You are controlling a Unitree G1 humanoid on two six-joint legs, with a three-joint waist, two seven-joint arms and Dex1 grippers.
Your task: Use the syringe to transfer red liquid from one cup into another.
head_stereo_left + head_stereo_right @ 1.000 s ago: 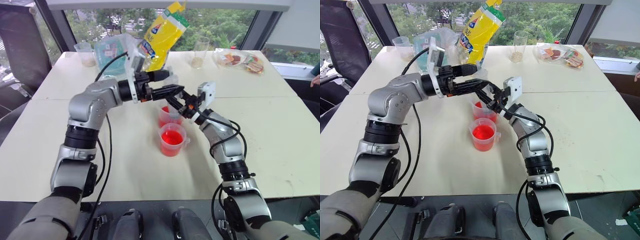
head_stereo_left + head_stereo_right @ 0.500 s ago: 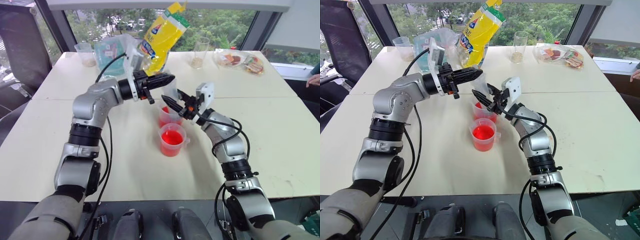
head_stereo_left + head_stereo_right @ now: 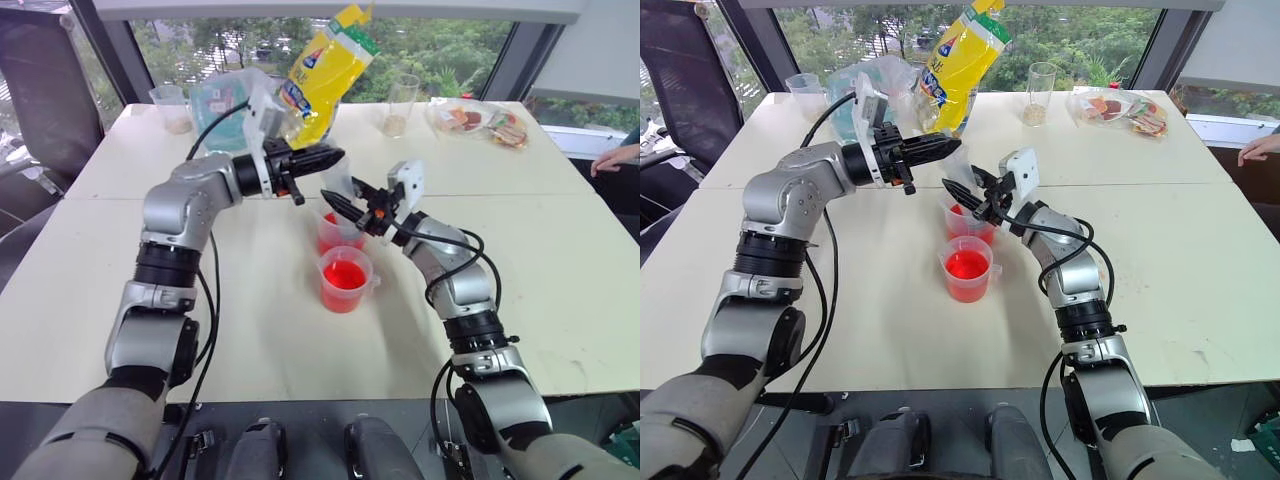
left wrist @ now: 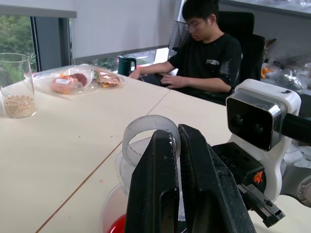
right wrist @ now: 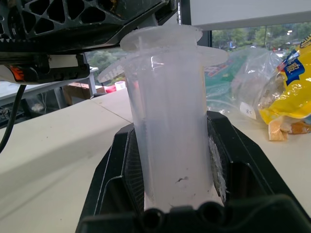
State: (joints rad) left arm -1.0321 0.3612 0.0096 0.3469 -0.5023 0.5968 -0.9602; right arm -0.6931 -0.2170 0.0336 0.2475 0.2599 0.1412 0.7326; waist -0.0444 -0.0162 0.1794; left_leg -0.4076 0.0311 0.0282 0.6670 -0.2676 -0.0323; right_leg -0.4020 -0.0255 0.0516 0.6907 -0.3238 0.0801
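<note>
Now right end effector (image 3: 345, 206) clamps syringe (image 5: 170, 131) barrel upright over far cup (image 3: 335, 232), frame centre; left end effector (image 3: 325, 157) pinched narrow beside plunger top, likely to work it.

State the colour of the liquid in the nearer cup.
Bright red-orange liquid in the nearer cup; left eye view shows it best.

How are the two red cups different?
The near cup stands free in front, its red liquid open to view and a small lip on its side. The far cup sits behind it, under the syringe the grippers hold over it. Both are small, clear and hold red liquid.
</note>
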